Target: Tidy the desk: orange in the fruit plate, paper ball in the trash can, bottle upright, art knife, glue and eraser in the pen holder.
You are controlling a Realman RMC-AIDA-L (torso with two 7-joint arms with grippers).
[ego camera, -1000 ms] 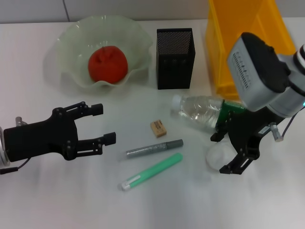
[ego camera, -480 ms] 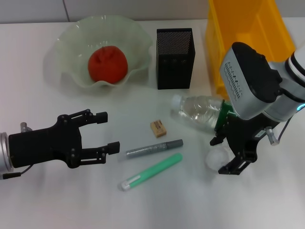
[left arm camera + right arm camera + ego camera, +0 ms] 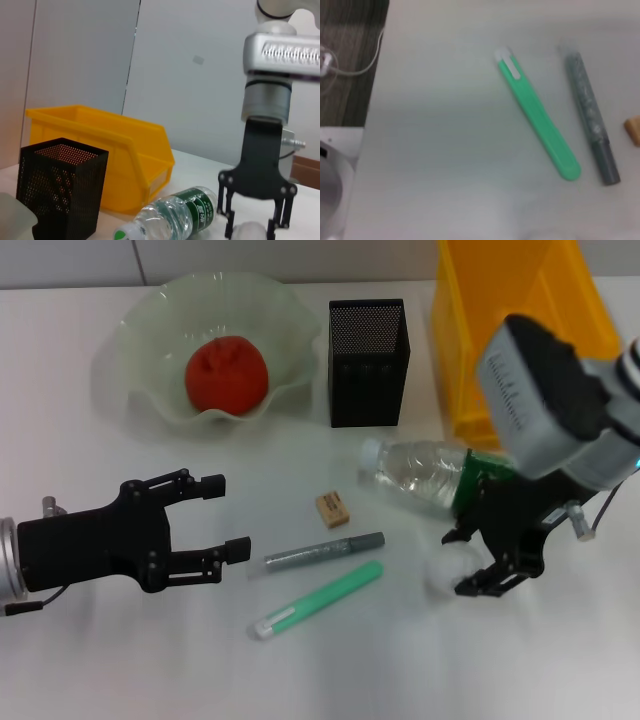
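1. Closing in on the paper ball (image 3: 443,573), you are bringing the right gripper (image 3: 472,562) down around it on the table (image 3: 90,660), just beside the lying bottle (image 3: 425,472); in the left wrist view the ball (image 3: 248,232) is sitting between the two fingers (image 3: 229,227), which are parted to either side of it, not clamped.
2. You are dealing with something light and crumpled here, I judge: it is giving under pressure, so a gentle squeeze across its middle should be enough, and a hard one is only flattening it.
3. You are working close to the bottle, which looks smooth and round and is likely rolling if nudged; keep the near finger off it.
4. You are aiming, by my reading, for the yellow bin (image 3: 520,330) behind the arm as the trash can.
5. You are holding the left gripper (image 3: 225,518) spread wide and holding nothing, low over the table, near the grey stick (image 3: 324,551) and green stick (image 3: 318,600).
6. You are leaving the eraser (image 3: 332,509) lying apart from the holder (image 3: 367,362); the orange (image 3: 226,374) is resting in the plate (image 3: 145,320).
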